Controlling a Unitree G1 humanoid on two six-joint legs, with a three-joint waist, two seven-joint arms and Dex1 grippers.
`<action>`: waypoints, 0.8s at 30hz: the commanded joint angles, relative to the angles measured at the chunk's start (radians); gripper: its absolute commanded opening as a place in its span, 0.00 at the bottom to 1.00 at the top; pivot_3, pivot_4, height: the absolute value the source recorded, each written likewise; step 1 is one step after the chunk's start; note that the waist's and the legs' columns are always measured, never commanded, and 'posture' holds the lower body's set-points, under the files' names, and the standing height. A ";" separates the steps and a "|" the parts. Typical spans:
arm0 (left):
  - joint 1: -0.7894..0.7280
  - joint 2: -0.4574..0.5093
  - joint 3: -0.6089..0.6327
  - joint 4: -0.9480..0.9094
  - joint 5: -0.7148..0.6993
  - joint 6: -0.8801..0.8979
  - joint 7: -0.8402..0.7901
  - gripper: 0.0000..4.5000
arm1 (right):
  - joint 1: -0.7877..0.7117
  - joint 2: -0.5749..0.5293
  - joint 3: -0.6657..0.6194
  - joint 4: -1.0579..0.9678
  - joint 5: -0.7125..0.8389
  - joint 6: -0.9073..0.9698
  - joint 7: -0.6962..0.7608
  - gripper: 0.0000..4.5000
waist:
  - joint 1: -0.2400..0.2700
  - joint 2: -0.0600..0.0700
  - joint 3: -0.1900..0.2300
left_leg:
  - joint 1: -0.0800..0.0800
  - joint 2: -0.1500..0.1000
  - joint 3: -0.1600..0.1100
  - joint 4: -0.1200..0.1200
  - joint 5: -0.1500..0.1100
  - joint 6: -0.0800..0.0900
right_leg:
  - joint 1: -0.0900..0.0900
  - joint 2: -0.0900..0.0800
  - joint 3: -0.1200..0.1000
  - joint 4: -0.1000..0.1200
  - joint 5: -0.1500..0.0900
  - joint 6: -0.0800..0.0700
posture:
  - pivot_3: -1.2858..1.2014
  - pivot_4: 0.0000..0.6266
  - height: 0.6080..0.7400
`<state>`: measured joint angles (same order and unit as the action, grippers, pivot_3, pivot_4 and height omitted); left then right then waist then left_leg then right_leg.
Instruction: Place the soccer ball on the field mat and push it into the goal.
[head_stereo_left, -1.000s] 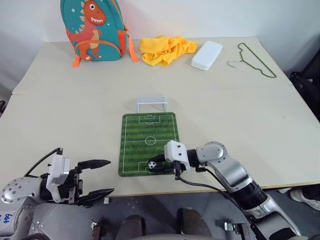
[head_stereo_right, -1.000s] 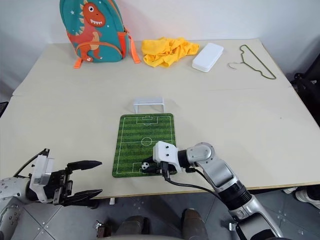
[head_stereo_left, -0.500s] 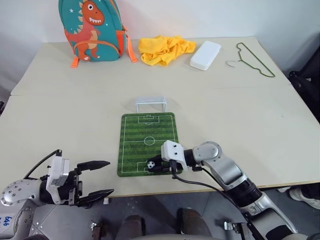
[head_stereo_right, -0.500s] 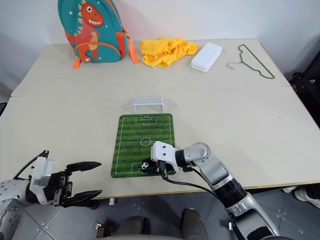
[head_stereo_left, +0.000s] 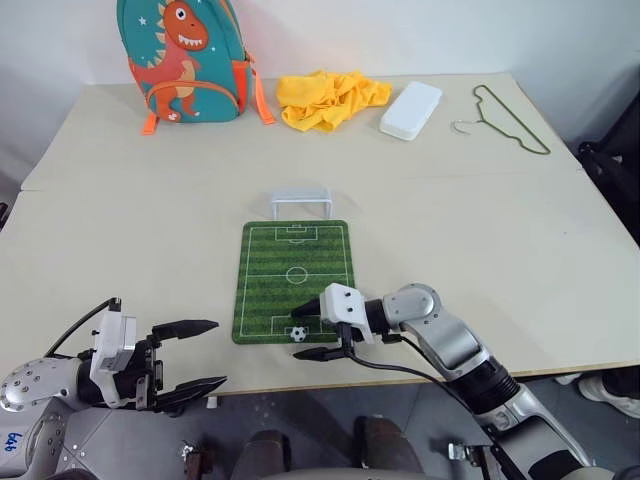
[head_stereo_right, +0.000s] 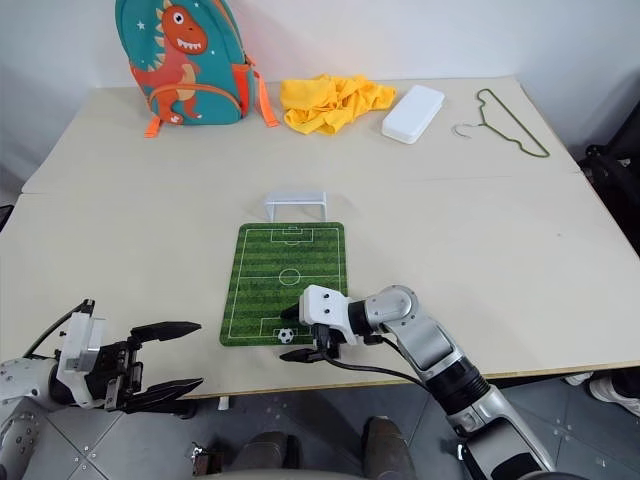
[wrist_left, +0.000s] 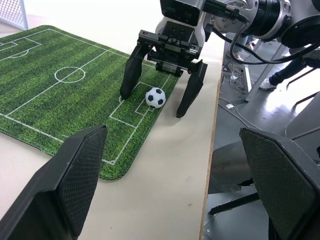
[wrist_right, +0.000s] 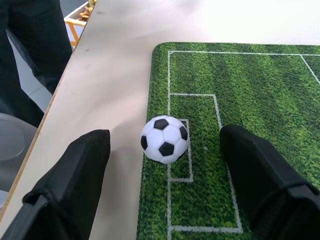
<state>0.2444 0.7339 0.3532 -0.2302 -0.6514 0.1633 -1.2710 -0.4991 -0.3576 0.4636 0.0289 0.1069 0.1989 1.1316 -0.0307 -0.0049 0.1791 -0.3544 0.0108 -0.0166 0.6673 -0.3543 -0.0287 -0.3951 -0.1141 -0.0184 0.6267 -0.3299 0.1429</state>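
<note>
Two black fingers of the right gripper (head_stereo_left: 308, 330) are standing wide apart on either side of the soccer ball (head_stereo_left: 298, 333), and neither one is touching it. In the right wrist view the ball (wrist_right: 164, 139) is sitting in the gap between them with bare space on both sides; one finger (wrist_right: 261, 175) is hanging over the green turf while the other (wrist_right: 75, 175) is hanging over the bare tabletop beside the mat's edge. The left wrist view is showing the same thing from the front: the ball (wrist_left: 155, 97) is resting free on the mat between the spread black fingers, gripped by nothing.

The ball is lying on the field mat (head_stereo_left: 295, 280) at its near end, by the white lines of the near penalty box and close to the near edge. The goal (head_stereo_left: 301, 203) is standing on the table (head_stereo_left: 150, 220) just beyond the mat's far end, well apart from the ball, with the whole pitch between them.

The left gripper (head_stereo_left: 188, 354) is hovering off the table's near edge, to the left of the mat, with its two fingers spread open and nothing between them.

At the back of the table a dinosaur backpack (head_stereo_left: 185, 60), a yellow cloth (head_stereo_left: 330, 98), a white case (head_stereo_left: 412, 110) and a wire hanger (head_stereo_left: 510, 120) are lying well away from the mat.
</note>
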 joint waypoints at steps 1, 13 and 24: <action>-0.001 -0.005 0.017 -0.019 -0.022 -0.011 -0.005 1.00 | -0.010 0.011 -0.014 -0.022 0.023 -0.007 0.006 0.83 | 0.000 0.000 0.000 | 0.000 0.000 0.000 0.000 0.000 0.000 | 0.000 0.000 0.000 0.000 0.000 0.000 | 0.52 0.24 1.00; -0.006 -0.015 0.012 -0.010 -0.017 -0.015 -0.011 1.00 | -0.009 0.028 -0.037 -0.039 0.064 -0.007 0.007 0.83 | 0.000 0.000 0.000 | 0.000 0.001 0.000 0.000 0.000 0.000 | 0.000 0.000 0.000 0.000 0.000 0.000 | 0.52 0.24 1.00; 0.001 -0.031 0.027 -0.001 -0.007 -0.033 0.005 1.00 | 0.030 0.020 -0.104 -0.083 0.158 -0.058 0.046 0.83 | 0.001 0.000 0.000 | 0.000 0.001 0.000 0.000 0.000 0.000 | 0.000 0.000 0.000 0.000 0.000 0.000 | 0.52 0.24 1.00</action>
<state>0.2408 0.7113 0.3541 -0.2234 -0.6513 0.1524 -1.2747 -0.4813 -0.3349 0.4091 -0.0019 0.2106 0.1834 1.1586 -0.0296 -0.0049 0.1791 -0.3545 0.0119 -0.0168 0.6671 -0.3544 -0.0286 -0.3952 -0.1146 -0.0185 0.6263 -0.3299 0.1429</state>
